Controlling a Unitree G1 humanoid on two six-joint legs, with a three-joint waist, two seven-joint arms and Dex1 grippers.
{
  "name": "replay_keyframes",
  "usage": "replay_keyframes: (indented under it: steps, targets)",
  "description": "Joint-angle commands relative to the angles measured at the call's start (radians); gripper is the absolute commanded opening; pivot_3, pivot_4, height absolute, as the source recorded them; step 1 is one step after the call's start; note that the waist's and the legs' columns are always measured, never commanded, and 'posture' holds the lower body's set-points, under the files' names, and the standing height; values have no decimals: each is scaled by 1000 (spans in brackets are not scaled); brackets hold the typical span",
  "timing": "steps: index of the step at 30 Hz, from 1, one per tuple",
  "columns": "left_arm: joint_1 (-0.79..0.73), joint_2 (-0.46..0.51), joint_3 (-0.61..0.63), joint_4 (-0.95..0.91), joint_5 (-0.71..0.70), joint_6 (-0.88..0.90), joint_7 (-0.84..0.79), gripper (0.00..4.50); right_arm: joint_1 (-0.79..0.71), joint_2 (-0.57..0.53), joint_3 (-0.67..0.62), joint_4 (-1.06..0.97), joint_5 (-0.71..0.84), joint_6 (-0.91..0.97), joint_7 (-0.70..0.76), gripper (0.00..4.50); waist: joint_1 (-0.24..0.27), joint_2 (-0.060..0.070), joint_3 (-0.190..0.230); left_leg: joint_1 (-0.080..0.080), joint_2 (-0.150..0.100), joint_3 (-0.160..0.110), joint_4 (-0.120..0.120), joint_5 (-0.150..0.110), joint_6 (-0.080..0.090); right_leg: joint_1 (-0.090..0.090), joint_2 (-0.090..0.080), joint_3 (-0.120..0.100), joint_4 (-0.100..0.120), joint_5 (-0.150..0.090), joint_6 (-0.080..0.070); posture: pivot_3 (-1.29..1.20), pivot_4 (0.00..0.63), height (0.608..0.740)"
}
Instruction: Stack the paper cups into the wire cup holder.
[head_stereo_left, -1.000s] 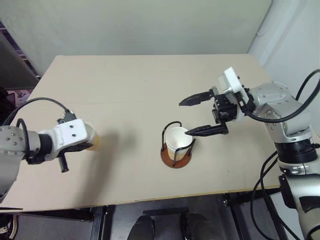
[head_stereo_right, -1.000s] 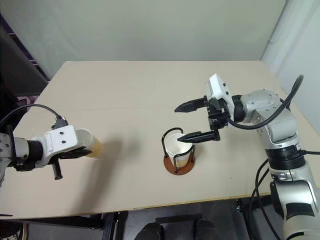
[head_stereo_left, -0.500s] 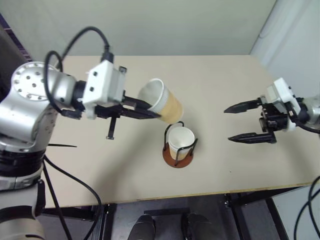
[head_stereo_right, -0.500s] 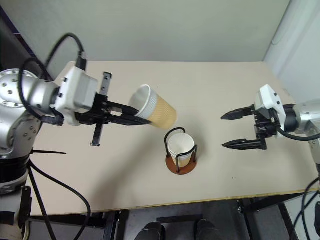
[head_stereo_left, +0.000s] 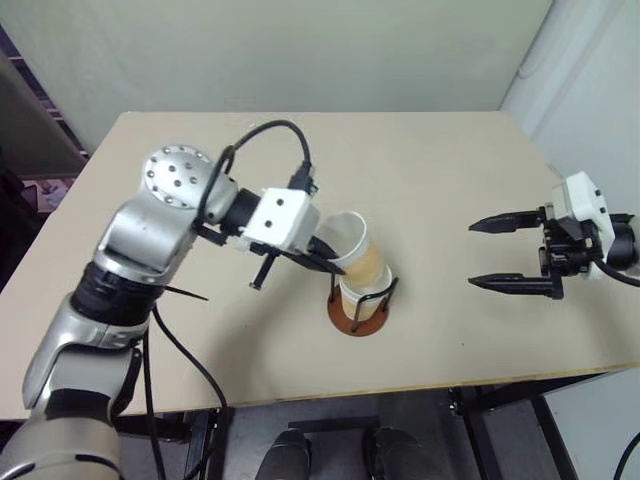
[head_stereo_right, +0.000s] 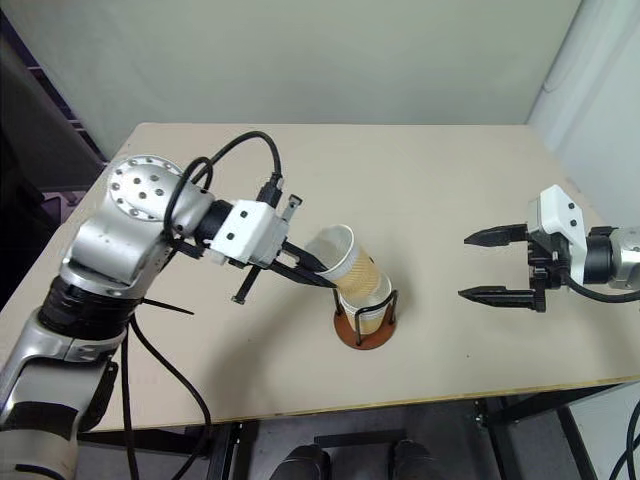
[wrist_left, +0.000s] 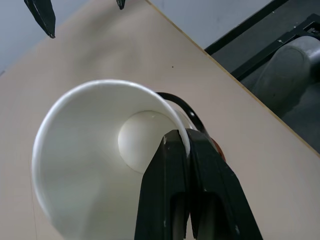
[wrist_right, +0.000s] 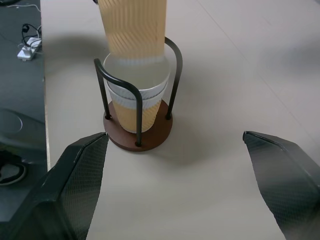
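Near the front edge of the counter (head_stereo_left: 450, 180) stands the wire cup holder (head_stereo_left: 354, 312) with one paper cup (head_stereo_left: 362, 296) seated inside it. The left gripper (head_stereo_left: 335, 268), at its ten o'clock, is clenched on the rim of a second paper cup (head_stereo_left: 355, 249), tilted, its base dipping into the seated one. Off at three o'clock, well apart, the right gripper (head_stereo_left: 483, 255) hangs released, jaws wide, holding nothing.

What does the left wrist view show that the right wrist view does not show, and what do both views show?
Left wrist view alone: the white inside and bottom of the held paper cup, and the left gripper shut on its rim.

Right wrist view alone: the wire cup holder's brown base, a second paper cup standing in it, and the held cup's tan outside entering that cup from above.

Both: the beige table, the holder's black wire loops, and the right gripper, open.
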Motion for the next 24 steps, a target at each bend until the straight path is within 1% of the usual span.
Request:
replay_keyframes:
  steps: [1,4,7,15,20,22,24]
  targets:
    - [-25,-21,-10,-15,35,-23,9,56,-3,-25,-50,-39,25,5,-16,4500,1,0,0,0,0,0,0,-1,1,0,0,0,-1,0,1,0,150,740]
    - [-24,-25,-25,-12,65,-24,5,56,-5,-26,-46,-40,24,6,-23,4500,2,0,0,-1,0,1,2,-2,3,0,0,0,-3,0,1,0,150,740]
    - [-21,-24,-21,-16,75,-21,4,622,-9,-26,-40,-42,25,5,-26,4500,2,0,0,-2,0,1,3,-3,5,0,0,0,-3,0,2,0,150,740]
    - [5,-34,-9,-42,76,-25,23,3432,-29,-18,-18,-28,26,-1,-16,4500,3,0,0,-2,-1,1,5,-4,5,1,0,1,-3,1,4,0,150,740]
    - [-2,-45,35,-28,81,20,112,3432,-70,1,18,9,16,-19,0,4500,2,0,0,-2,-1,2,8,-4,6,1,0,3,-3,2,5,0,150,740]
    - [12,-31,80,-42,58,75,157,3432,-97,18,44,29,12,-29,10,4500,1,0,0,-2,-1,3,8,-4,6,2,0,3,-3,2,5,0,150,740]
    - [57,7,142,-73,26,137,189,3432,-129,42,80,61,0,-43,22,4500,-4,0,0,-2,-1,3,8,-4,6,1,0,4,-3,2,6,0,150,740]
